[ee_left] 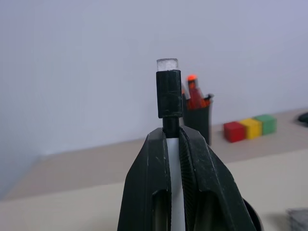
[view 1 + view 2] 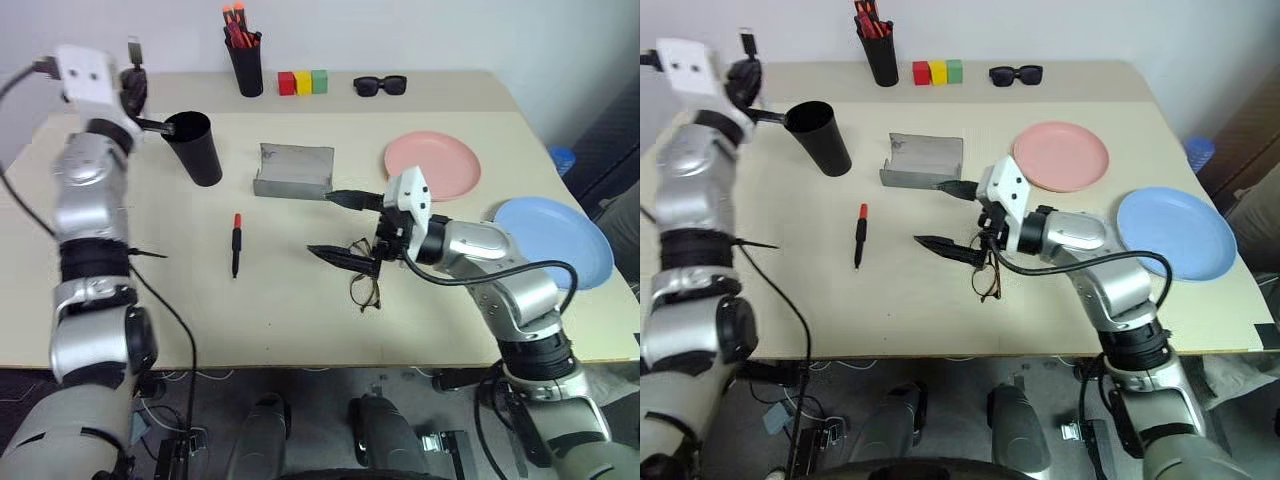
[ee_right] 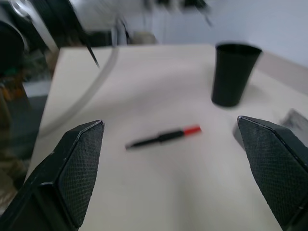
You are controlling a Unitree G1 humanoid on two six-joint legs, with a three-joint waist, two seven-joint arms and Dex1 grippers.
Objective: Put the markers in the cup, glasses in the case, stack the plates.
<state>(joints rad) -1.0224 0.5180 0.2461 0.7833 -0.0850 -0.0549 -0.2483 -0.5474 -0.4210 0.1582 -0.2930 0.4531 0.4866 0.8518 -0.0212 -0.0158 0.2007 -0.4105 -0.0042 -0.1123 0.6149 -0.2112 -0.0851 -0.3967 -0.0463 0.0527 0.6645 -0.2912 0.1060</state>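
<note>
Upper left of the head view, the left claw (image 1: 174,159) clamps the white marker (image 1: 169,91) beside the cup (image 2: 194,147). The right claw (image 2: 345,228) gapes wide over the glasses (image 2: 366,287) at centre; the red-capped marker (image 2: 236,245) lies on the worktop (image 2: 300,320).

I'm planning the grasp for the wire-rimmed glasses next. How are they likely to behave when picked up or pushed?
The glasses look thin-framed, so probably light and easy to bend or scratch. Lying flat on the table they offer little to pinch, and may slide if pushed. The right gripper is open just above them; its fingers could snag an arm.
</note>
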